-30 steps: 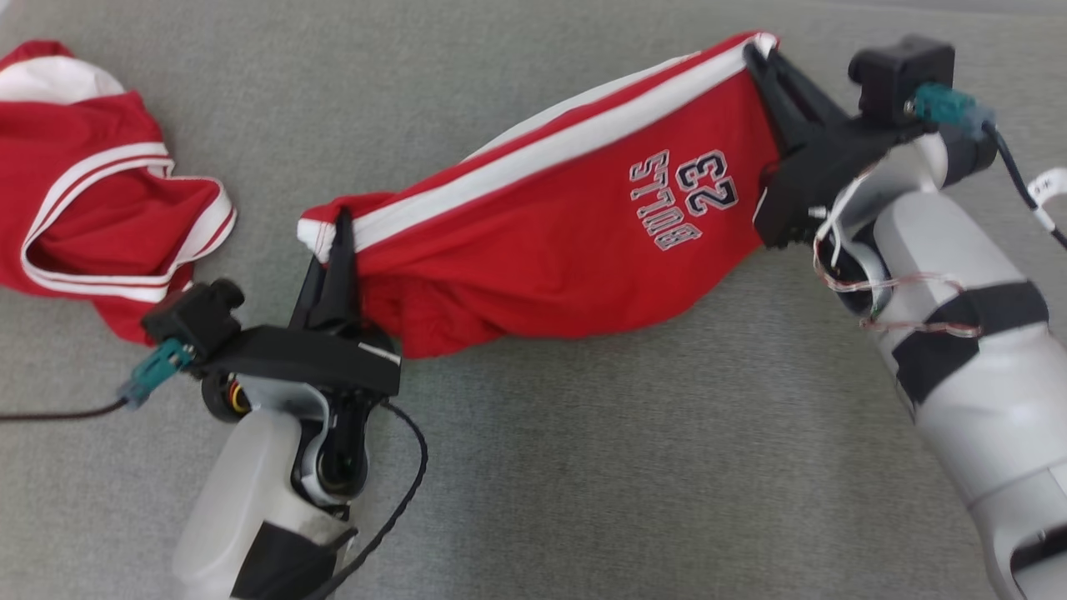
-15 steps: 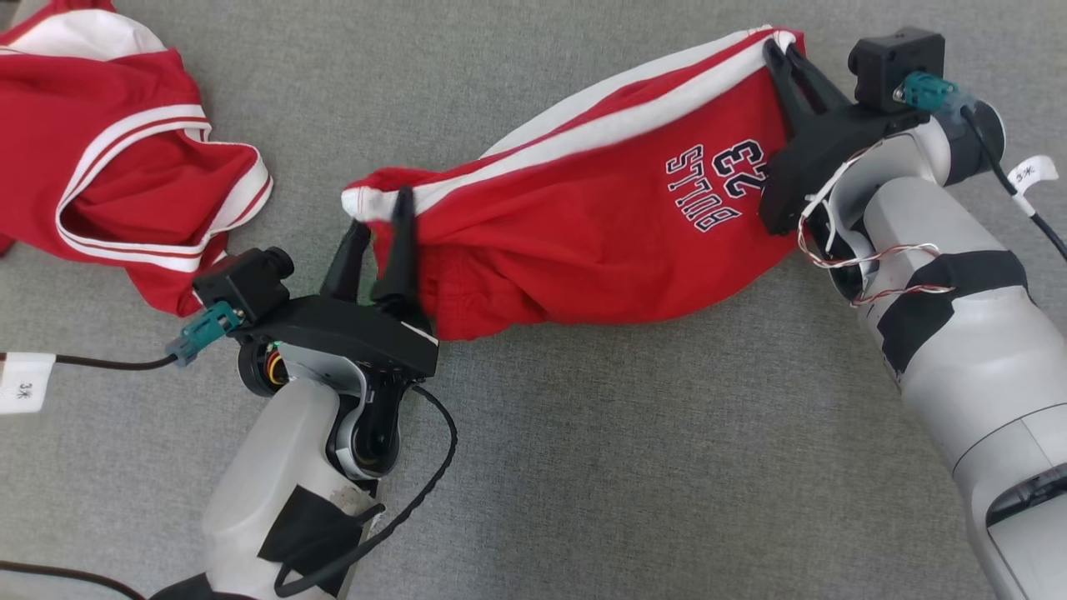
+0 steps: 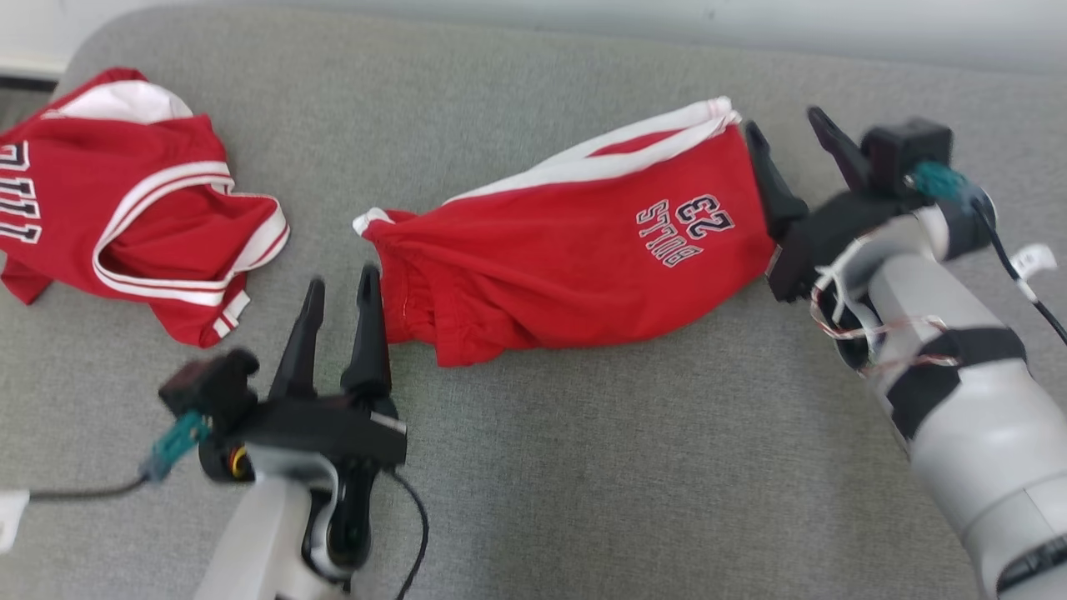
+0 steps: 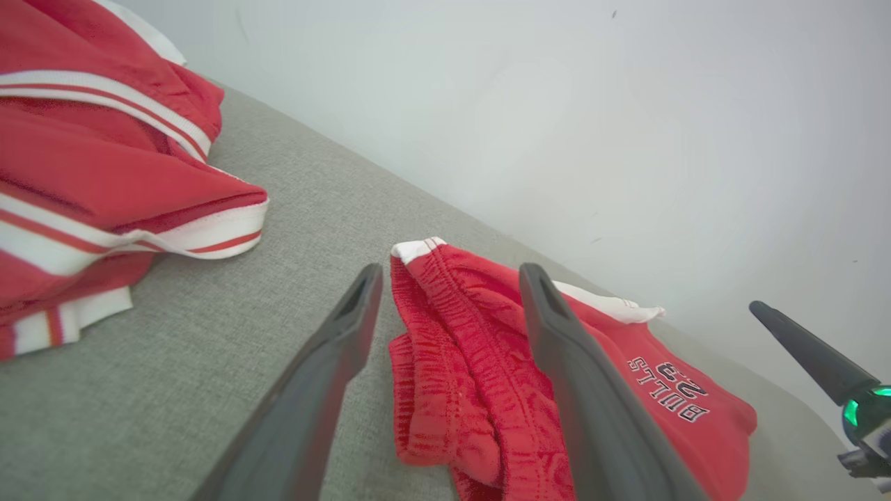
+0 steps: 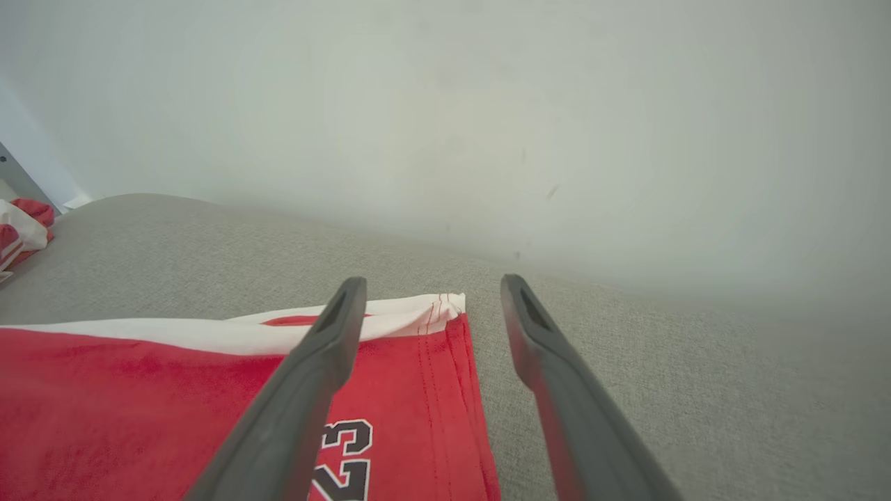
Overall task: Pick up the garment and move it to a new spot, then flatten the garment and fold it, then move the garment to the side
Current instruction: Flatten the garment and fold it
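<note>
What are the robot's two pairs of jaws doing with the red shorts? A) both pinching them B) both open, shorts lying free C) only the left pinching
B: the jaws of the left gripper and right gripper stand spread, and the red shorts lie unpinched on the grey surface.
</note>
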